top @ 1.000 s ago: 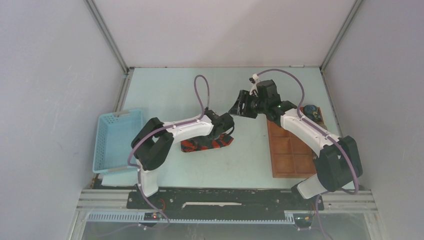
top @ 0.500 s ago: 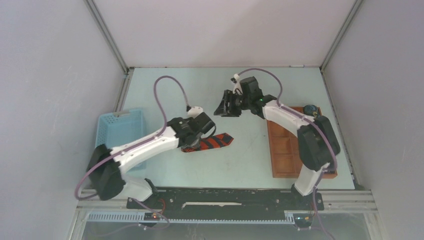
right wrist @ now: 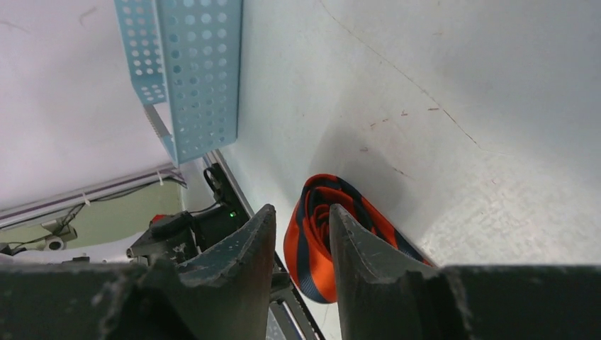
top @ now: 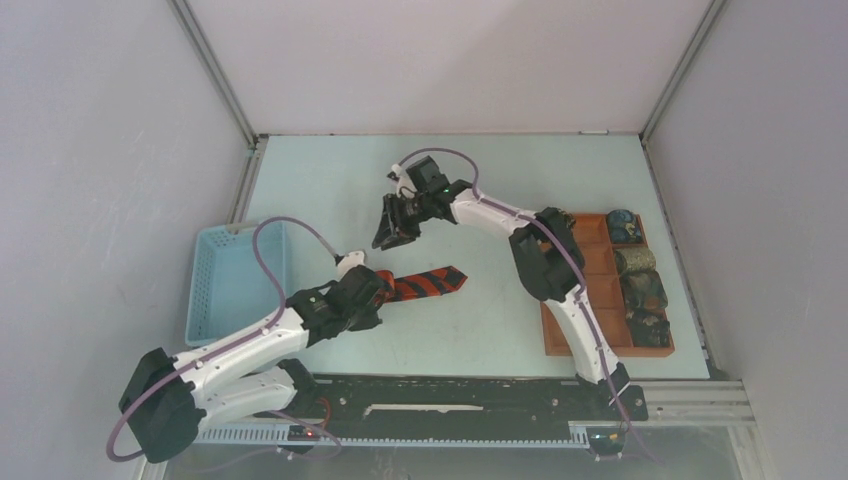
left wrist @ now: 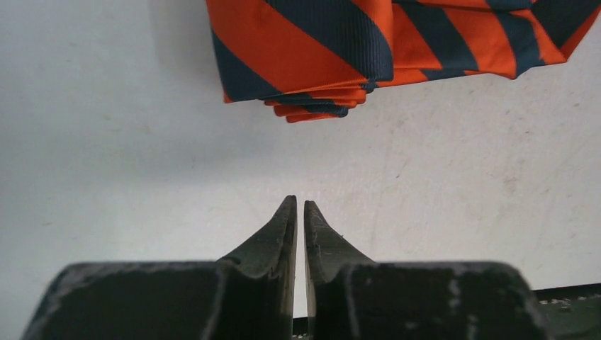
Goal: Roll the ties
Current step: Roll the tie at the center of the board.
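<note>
The long tie [top: 425,283] with red-orange and dark diagonal stripes lies mid-table, its left end folded over in loose layers [left wrist: 319,106]. My left gripper [top: 368,293] sits low at that folded end. In the left wrist view its jaws [left wrist: 295,201] are shut with nothing in them, a short way from the tie [left wrist: 375,42]. My right gripper [top: 392,228] hovers above the table behind the tie, open and empty. Beyond its fingertips [right wrist: 300,209] the coiled tie end [right wrist: 306,248] shows.
A light blue basket [top: 230,280] [right wrist: 191,71] stands at the left. The brown compartmented tray [top: 598,270] stands at the right, with several small rolled ties [top: 633,260] in its right column. The right arm stretches across the table's middle.
My left arm has drawn back toward the near left, off the tie, and its jaws have closed. My right arm has swung left over the table, and its jaws have narrowed.
</note>
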`<state>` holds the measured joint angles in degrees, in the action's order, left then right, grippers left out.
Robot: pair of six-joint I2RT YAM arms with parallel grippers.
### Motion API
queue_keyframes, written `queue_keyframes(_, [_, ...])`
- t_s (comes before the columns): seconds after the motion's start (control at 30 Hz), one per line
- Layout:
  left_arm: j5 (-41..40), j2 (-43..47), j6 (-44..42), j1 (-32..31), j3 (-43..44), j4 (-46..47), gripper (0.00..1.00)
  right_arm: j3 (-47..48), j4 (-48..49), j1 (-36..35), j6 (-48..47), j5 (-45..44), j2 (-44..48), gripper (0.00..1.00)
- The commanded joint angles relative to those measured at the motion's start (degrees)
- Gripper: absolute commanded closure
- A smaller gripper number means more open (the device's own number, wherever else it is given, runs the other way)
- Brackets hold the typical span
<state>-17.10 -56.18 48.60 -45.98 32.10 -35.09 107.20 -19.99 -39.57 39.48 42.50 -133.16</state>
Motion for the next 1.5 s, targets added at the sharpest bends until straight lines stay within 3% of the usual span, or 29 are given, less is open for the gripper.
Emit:
queue_keyframes(0.0, [5.4,-0.2,1.9,2.4,-1.7,10.6,0.89,6.7,-4.5,-1.1,1.1,1.7,-4.5,0.64])
queue_keyframes(0.23, [8.3,-4.7,0.9,4.8,-3.2,16.6,0.92,10.2,-6.3,-3.7,2.1,2.6,-9.8,0.73])
queue_keyframes(0.57, [7.2,-9.2,-1.1,7.2,-3.2,19.1,0.94,8.6,-7.9,-4.9,1.3,1.8,-10.0,0.84])
queue_keyframes(1.47, [6.3,-17.7,-5.4,11.7,-1.7,25.9,0.98,2.9,-7.2,-5.8,1.4,1.8,-6.9,0.90])
